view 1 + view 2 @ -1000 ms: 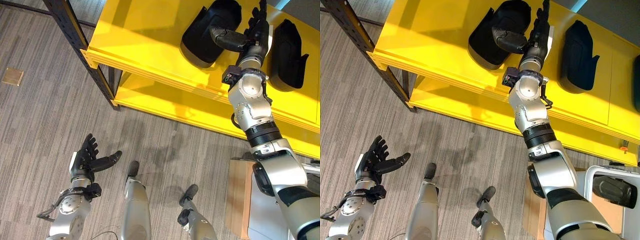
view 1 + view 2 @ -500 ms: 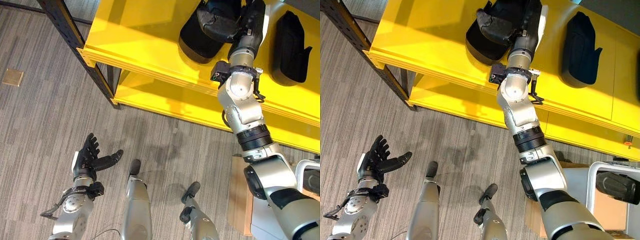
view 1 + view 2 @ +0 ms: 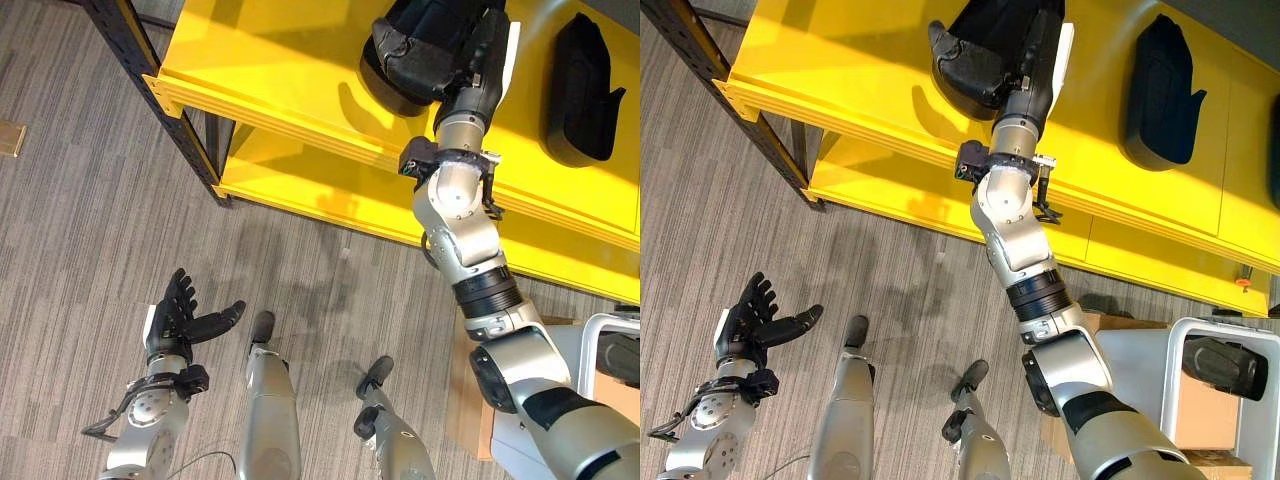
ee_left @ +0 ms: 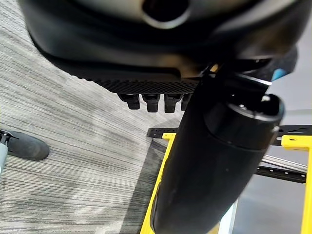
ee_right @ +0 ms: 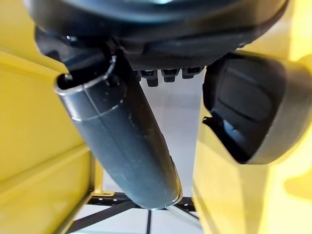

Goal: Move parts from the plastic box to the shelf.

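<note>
I'm seeing my right robot hand [image 3: 1038,55] reaching over a black part [image 3: 975,60] on the yellow shelf [image 3: 840,70], grip unclear, left robot hand [image 3: 180,315] hanging open at 7 o'clock, another black part [image 3: 1160,90] lying at 2 o'clock.

The right hand [image 3: 478,62] lies over the black part [image 3: 415,50] on the yellow shelf [image 3: 290,70], covering its middle, and the frame edge cuts the part's far end. Beside it, a second black part [image 3: 1162,90] is whole, while a third at the shelf's right end is clipped.
</note>
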